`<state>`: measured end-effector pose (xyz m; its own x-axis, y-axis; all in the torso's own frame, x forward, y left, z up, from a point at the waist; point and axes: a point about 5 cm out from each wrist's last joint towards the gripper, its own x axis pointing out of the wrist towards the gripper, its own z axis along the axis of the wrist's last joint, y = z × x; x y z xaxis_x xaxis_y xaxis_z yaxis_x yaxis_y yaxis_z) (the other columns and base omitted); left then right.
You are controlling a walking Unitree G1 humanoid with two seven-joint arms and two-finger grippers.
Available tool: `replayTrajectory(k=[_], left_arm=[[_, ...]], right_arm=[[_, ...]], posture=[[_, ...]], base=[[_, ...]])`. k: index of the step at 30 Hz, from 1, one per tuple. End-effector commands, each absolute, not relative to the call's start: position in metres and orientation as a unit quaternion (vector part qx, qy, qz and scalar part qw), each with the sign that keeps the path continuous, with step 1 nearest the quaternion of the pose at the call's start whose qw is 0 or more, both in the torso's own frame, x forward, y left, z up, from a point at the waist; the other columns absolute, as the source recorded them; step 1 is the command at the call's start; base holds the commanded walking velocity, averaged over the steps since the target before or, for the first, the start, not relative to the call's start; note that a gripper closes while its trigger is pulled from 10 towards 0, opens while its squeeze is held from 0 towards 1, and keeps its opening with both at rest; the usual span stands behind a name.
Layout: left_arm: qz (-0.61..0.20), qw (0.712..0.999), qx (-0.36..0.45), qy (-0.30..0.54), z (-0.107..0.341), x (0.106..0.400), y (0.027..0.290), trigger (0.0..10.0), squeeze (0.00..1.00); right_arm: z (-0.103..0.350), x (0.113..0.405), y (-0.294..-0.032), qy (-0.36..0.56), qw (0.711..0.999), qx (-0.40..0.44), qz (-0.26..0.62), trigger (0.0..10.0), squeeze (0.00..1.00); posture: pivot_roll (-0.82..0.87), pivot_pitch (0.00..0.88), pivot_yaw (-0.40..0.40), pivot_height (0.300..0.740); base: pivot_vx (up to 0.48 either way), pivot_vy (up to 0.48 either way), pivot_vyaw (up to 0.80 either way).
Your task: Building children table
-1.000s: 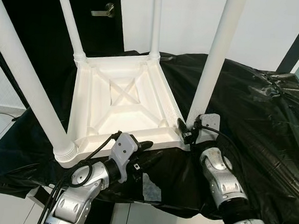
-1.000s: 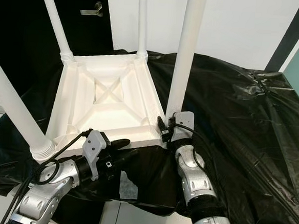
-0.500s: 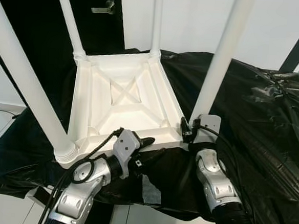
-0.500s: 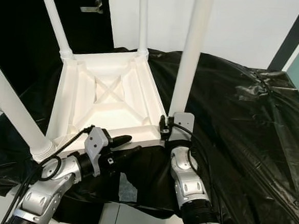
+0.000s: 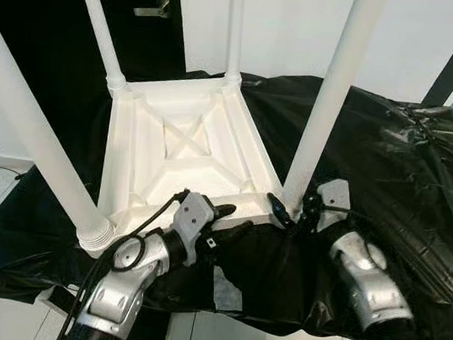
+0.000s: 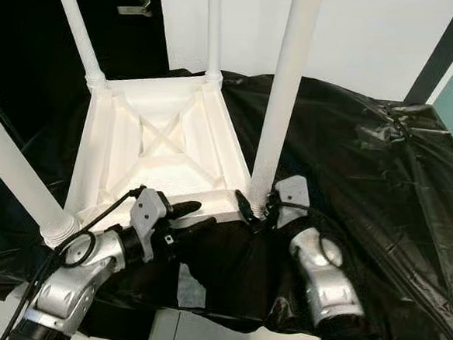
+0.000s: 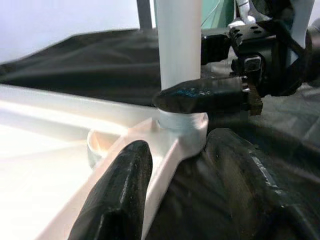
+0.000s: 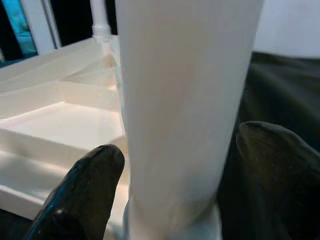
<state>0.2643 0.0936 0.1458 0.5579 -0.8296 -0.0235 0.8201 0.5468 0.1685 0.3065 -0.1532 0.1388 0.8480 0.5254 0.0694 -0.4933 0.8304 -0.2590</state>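
Observation:
A white children's table [image 5: 189, 148] lies upside down on black sheeting, its legs pointing up. My left gripper [image 5: 232, 219] is at the table's near edge, one finger [image 7: 117, 195] over the rim and the other on the sheet outside, open over that rim. My right gripper [image 6: 256, 215] is at the base of the near right leg [image 5: 324, 107]. Its fingers [image 8: 82, 192] stand open on opposite sides of the leg [image 8: 185, 100], just above the socket. One right finger [image 7: 205, 97] curves across the front of the leg's foot.
Black plastic sheeting [image 5: 398, 159] covers the whole work surface and hangs over its front edge, with a grey patch [image 5: 222, 282] below my left gripper. A dark door with a metal handle [image 5: 154, 10] and a white wall stand behind. Pale floor shows at the lower left.
My right forearm has swung out to the right and its gripper has turned around the leg's base. The left gripper has stayed at the rim. The camera has shifted slightly.

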Motion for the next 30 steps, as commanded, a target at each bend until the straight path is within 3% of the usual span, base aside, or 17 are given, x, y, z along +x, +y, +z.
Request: replayTrajectory(k=[1, 7, 8, 15, 21, 22, 23, 30], left_arm=[[-0.45, 0.889, 0.079, -0.03, 0.148, 0.269, 0.099, 10.0, 0.0], [-0.446, 0.891, 0.077, -0.031, 0.149, 0.272, 0.101, 10.0, 0.0], [-0.45, 0.889, 0.079, -0.031, 0.149, 0.271, 0.099, 10.0, 0.0], [-0.448, 0.89, 0.079, -0.033, 0.149, 0.274, 0.099, 10.0, 0.0], [-0.446, 0.891, 0.079, -0.033, 0.148, 0.273, 0.1, 10.0, 0.0], [-0.445, 0.892, 0.079, -0.032, 0.148, 0.273, 0.101, 10.0, 0.0], [-0.444, 0.892, 0.078, -0.032, 0.148, 0.273, 0.101, 10.0, 0.0], [-0.445, 0.892, 0.073, -0.03, 0.147, 0.272, 0.099, 10.0, 0.0]], right_arm=[[0.142, 0.309, -0.156, -0.064, 0.943, -0.116, 0.304, 10.0, 0.0], [0.146, 0.32, -0.161, -0.057, 0.932, -0.145, 0.327, 10.0, 0.0], [0.144, 0.321, -0.159, -0.052, 0.929, -0.144, 0.336, 0.0, 0.0], [0.133, 0.321, -0.153, -0.039, 0.931, -0.145, 0.334, 0.0, 0.0], [0.121, 0.32, -0.15, -0.023, 0.95, -0.131, 0.283, 0.0, 0.0], [0.119, 0.319, -0.147, -0.021, 0.956, -0.124, 0.266, 6.6, 0.0], [0.118, 0.318, -0.144, -0.021, 0.961, -0.119, 0.25, 10.0, 0.0], [0.115, 0.317, -0.137, -0.012, 0.989, -0.078, 0.122, 10.0, 0.0]], posture=[[0.01, 0.0, 0.022, 0.74], [0.01, 0.0, 0.028, 0.74], [0.01, 0.0, 0.028, 0.74], [0.03, 0.0, 0.02, 0.74], [0.04, 0.0, 0.016, 0.74], [0.04, 0.0, 0.018, 0.74], [0.04, 0.0, 0.019, 0.74], [0.04, 0.0, 0.021, 0.74]], base=[[0.0, 0.0, 0.0], [0.0, 0.0, 0.0], [0.0, 0.0, 0.0], [0.0, 0.0, 0.0], [0.0, 0.0, 0.0], [0.0, 0.0, 0.0], [0.0, 0.0, 0.0], [0.0, 0.0, 0.0]])
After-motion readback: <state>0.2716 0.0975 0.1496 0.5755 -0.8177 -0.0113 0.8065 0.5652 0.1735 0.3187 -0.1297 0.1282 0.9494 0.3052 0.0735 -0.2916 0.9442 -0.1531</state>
